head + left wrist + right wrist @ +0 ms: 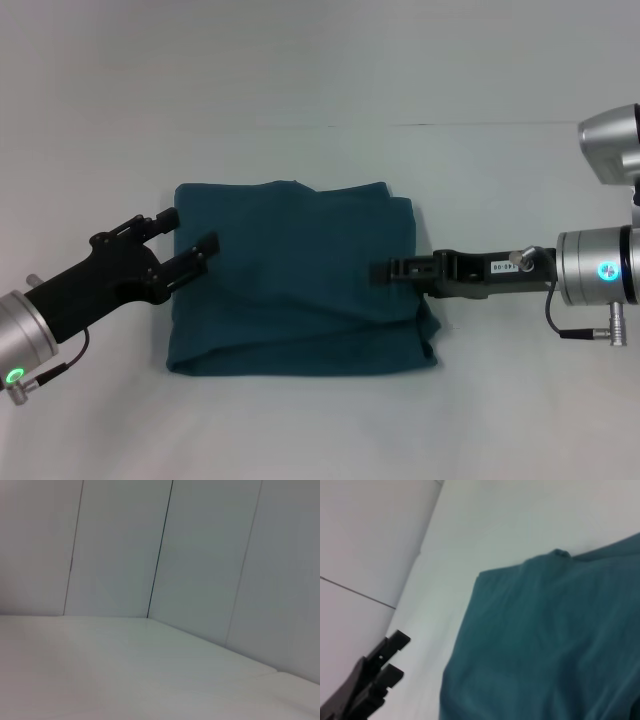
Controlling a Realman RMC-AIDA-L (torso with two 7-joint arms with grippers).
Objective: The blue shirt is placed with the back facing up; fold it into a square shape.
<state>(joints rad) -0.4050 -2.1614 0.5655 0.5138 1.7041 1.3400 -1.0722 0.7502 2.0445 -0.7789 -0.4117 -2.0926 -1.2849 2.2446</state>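
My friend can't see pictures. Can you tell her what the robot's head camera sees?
A blue shirt, folded into a rough square, lies on a white table. The left tool sits open at the shirt's left edge. The right tool reaches over the shirt's right side; whether it is open or shut cannot be told.

Head overlooks table (300, 80), wrists low, skimming
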